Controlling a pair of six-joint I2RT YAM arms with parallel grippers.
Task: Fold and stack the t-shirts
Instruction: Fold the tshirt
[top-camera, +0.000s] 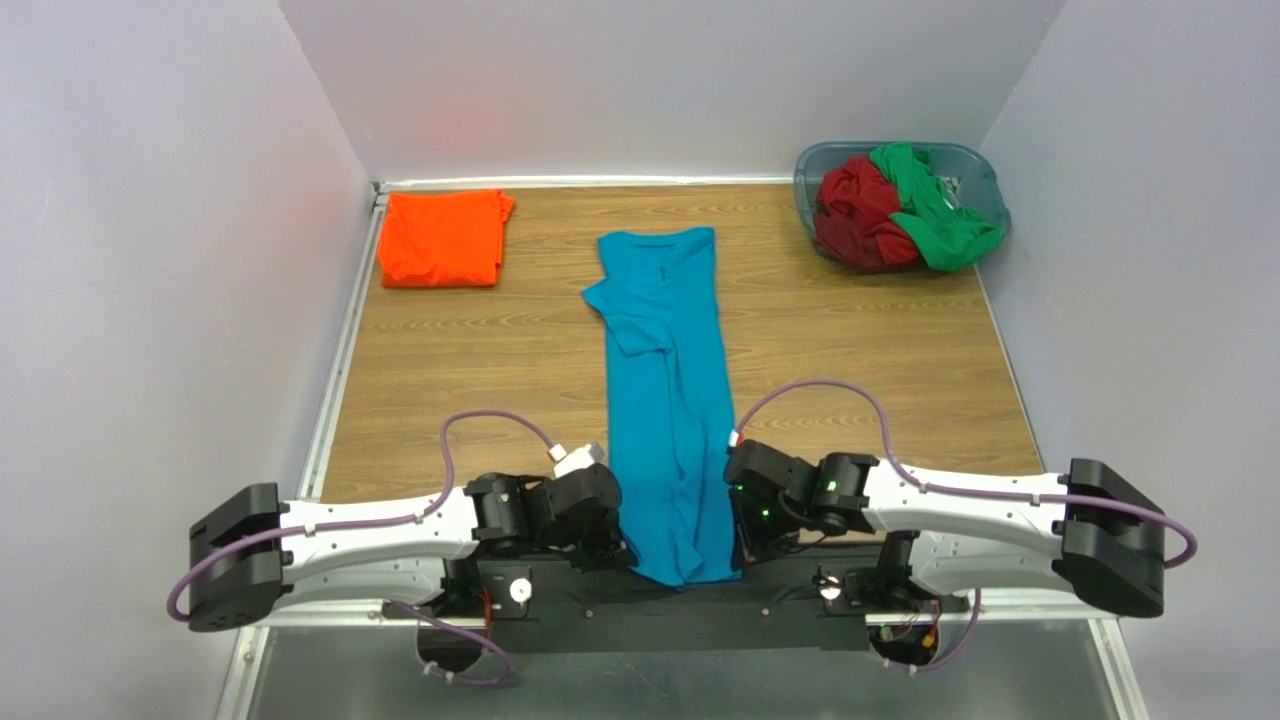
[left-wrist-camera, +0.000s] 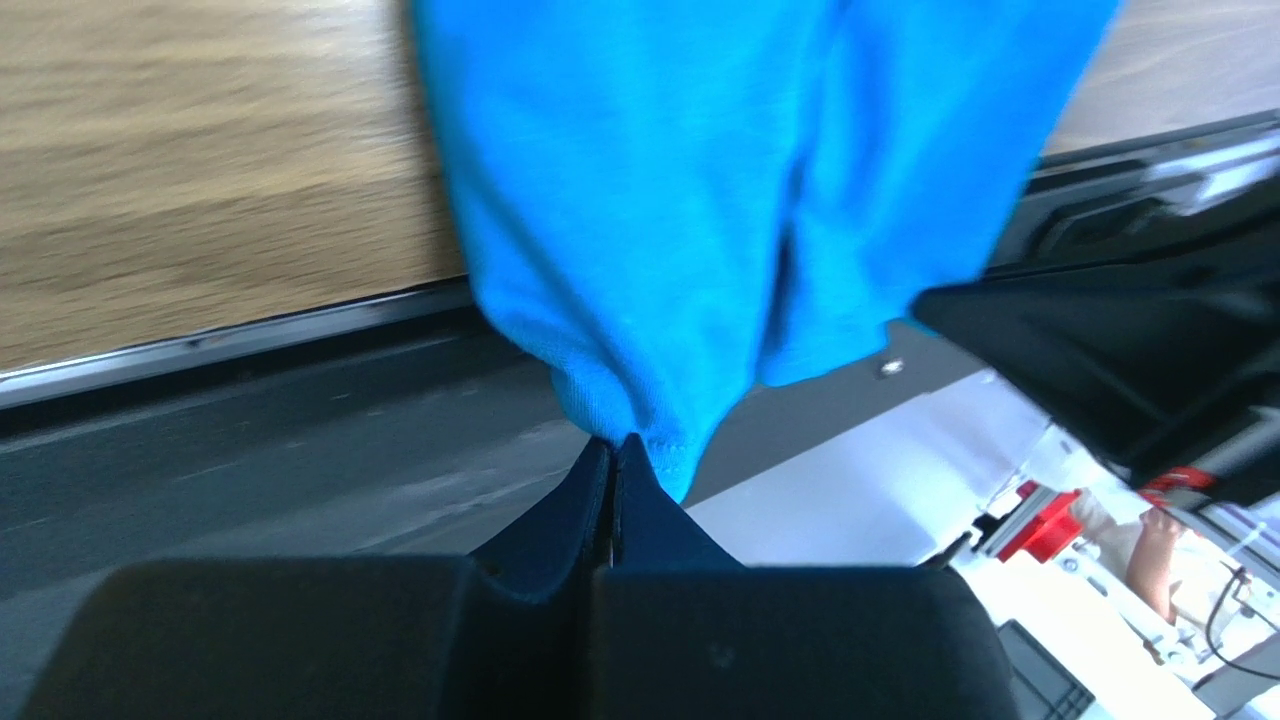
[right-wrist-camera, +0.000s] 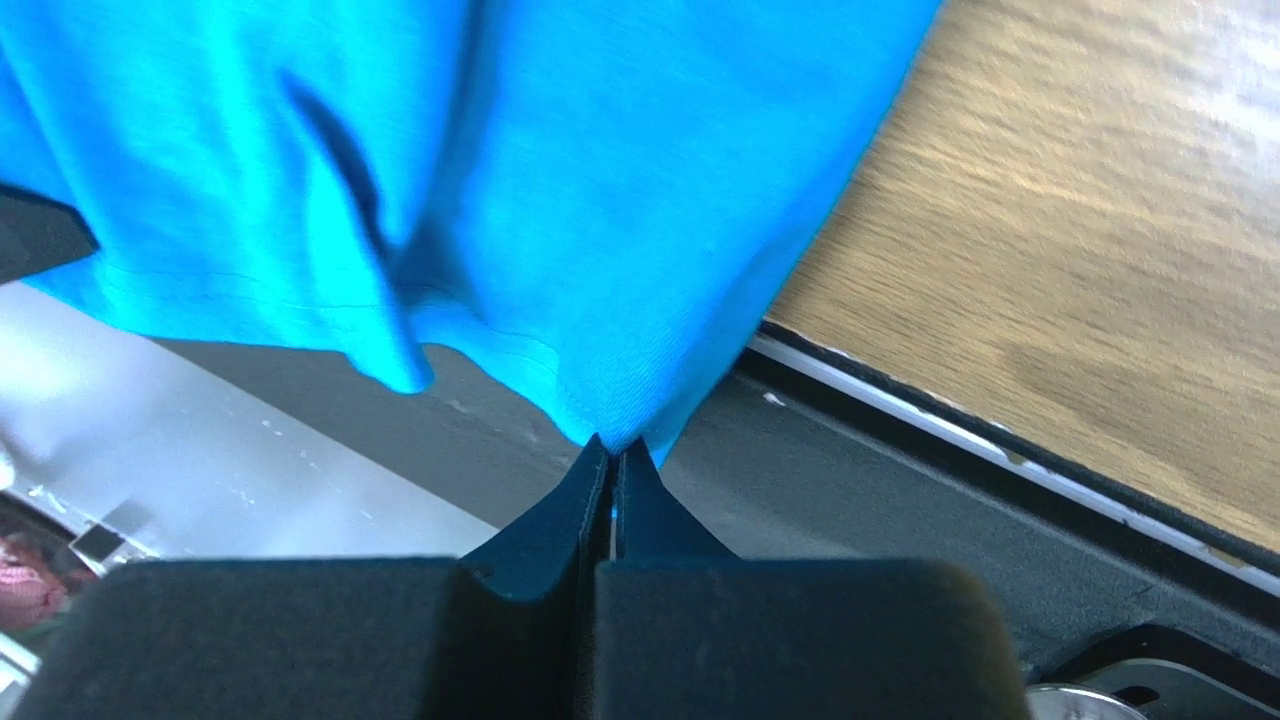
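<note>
shirts number four, one of each colour. the teal-blue shirt (top-camera: 669, 390) lies on the wooden counter (top-camera: 496, 375) as one long narrow strip. its collar is at the far end and its hem at the near end, between the two arms. the hem reaches past the counter's near edge, over the black base rail (top-camera: 781, 612). one short sleeve shows on the strip's left side, up by the collar, folded in across the body.

left of the teal-blue shirt's collar end, and well apart from it, the orange shirt (top-camera: 443, 237) lies flat as a folded rectangle. right of that same collar end, also well apart, sits one grey-blue tub (top-camera: 819, 158). the dark red shirt (top-camera: 860, 210) and the green shirt (top-camera: 932, 210) are bunched together in it, with the green one lying partly over the red and draped over the rim on the side away from the teal-blue shirt.

two end effectors work the teal-blue shirt, one at each hem corner. the left end effector (left-wrist-camera: 613, 450) is pinched closed on the left corner, fingers pressed together with cloth caught at the tips. the right end effector (right-wrist-camera: 612, 450) is clamped the same way on the right corner. between them the hem sags in soft folds.
</note>
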